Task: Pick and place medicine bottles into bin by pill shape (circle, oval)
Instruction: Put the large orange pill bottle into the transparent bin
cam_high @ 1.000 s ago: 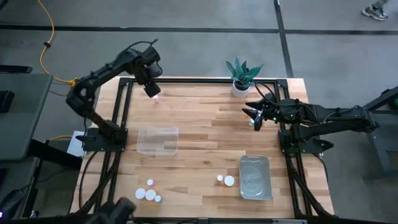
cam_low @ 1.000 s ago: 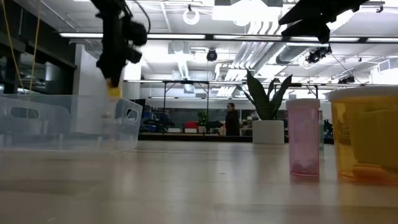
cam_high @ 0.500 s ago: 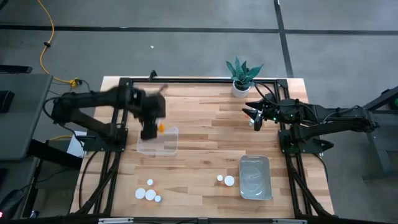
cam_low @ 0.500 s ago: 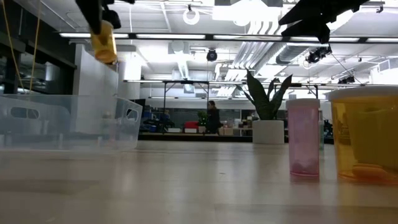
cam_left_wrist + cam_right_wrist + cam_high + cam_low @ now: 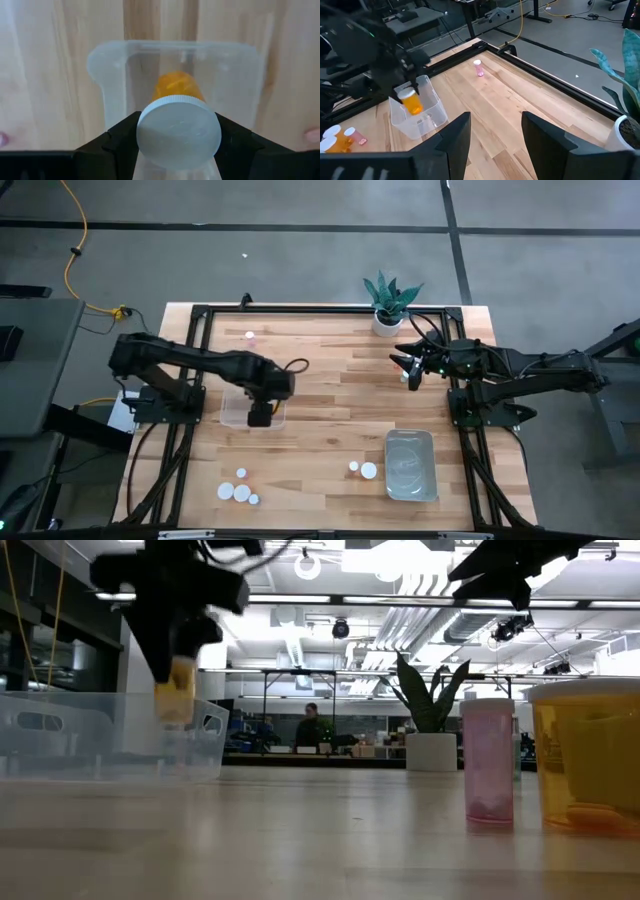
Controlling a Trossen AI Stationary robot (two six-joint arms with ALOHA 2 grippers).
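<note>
Orange bottle [image 5: 176,86] (white-capped) in left tool [image 5: 175,131], over clear bin [image 5: 107,60]

1. You see a potted plant [image 5: 389,304] standing at the far edge of the wooden worktop [image 5: 340,390].
2. You see a yellow cable [image 5: 74,242] trailing across the grey floor [image 5: 300,250] beyond the worktop.
3. You see a person [image 5: 312,726] standing in the room behind.
</note>
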